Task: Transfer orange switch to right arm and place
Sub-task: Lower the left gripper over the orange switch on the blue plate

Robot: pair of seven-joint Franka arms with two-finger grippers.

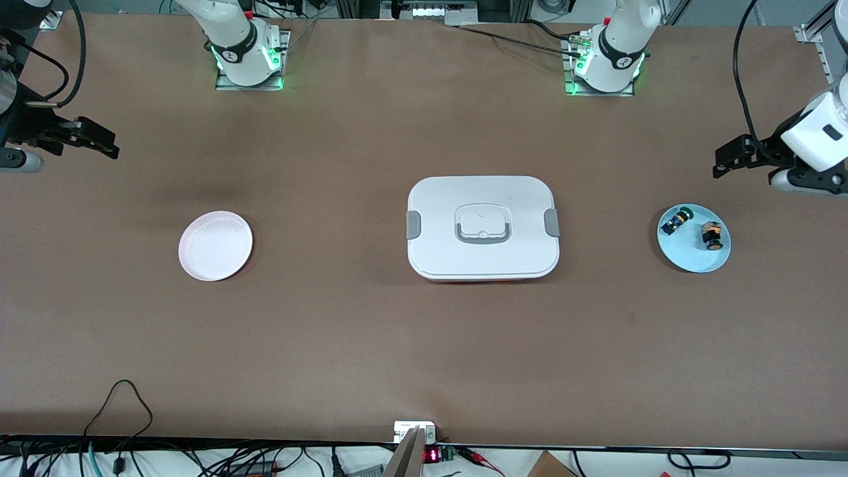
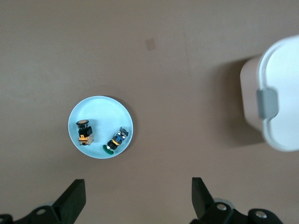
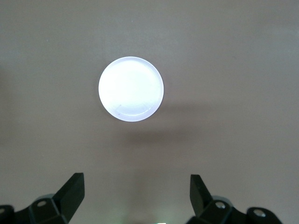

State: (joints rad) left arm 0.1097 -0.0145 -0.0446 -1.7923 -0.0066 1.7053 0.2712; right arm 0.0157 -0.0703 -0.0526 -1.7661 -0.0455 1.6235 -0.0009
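The orange switch (image 1: 711, 234), black body with an orange cap, lies on a light blue plate (image 1: 689, 258) at the left arm's end of the table, beside a green-capped switch (image 1: 677, 220). In the left wrist view the orange switch (image 2: 84, 132) and the green-capped switch (image 2: 116, 140) lie on that plate (image 2: 100, 109). My left gripper (image 1: 729, 159) is open and empty, up in the air at the table's end beside the plate; it also shows in its own view (image 2: 138, 198). My right gripper (image 1: 99, 142) is open and empty, up at the other end, and shows in its own view (image 3: 137, 196).
A white lidded box (image 1: 483, 227) with grey latches sits mid-table. A white plate (image 1: 215, 246) lies toward the right arm's end and shows in the right wrist view (image 3: 131, 88). Cables run along the table's front edge.
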